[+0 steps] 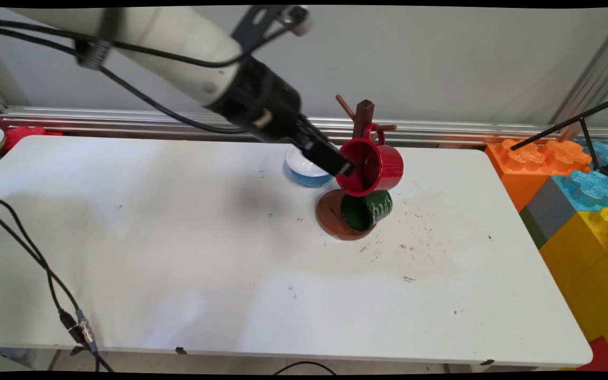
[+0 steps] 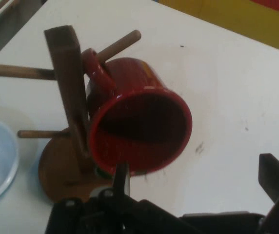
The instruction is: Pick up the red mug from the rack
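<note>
White worktop [image 1: 177, 253] scuffed with dark marks, plain grey wall [image 1: 441, 58] at twelve o'clock, aluminium rail [image 1: 124, 119] along its foot, big orange, blue and yellow toy bricks [image 1: 583, 211] at three o'clock, soft even light.

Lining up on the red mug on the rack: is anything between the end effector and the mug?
Nothing visible does. The open end effector is right at the red mug's rim. The green mug hangs below it and the blue bowl sits off to the side, neither in between.
</note>
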`<state>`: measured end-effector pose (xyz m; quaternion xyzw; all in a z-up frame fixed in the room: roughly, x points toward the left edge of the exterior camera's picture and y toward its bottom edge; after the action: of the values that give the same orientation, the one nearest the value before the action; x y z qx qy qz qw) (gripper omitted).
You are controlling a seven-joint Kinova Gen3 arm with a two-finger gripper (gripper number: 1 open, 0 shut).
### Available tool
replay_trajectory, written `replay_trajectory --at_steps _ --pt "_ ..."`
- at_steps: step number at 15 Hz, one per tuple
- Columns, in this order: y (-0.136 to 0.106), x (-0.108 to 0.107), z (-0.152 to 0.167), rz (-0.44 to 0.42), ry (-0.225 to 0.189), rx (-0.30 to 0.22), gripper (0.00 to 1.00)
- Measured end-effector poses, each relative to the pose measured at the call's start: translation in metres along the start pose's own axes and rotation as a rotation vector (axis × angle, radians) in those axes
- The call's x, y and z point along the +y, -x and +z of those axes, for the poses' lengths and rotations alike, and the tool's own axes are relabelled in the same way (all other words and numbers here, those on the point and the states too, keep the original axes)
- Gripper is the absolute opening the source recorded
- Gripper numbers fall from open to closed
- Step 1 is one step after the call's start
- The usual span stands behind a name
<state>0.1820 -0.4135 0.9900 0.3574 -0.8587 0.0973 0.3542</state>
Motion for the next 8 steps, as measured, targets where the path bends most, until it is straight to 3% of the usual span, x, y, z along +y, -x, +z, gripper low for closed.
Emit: replay_trajectory --at_steps 8 --pt "-0.008 0.022 0.060 -0.073 -0.013 0.029 1.00"
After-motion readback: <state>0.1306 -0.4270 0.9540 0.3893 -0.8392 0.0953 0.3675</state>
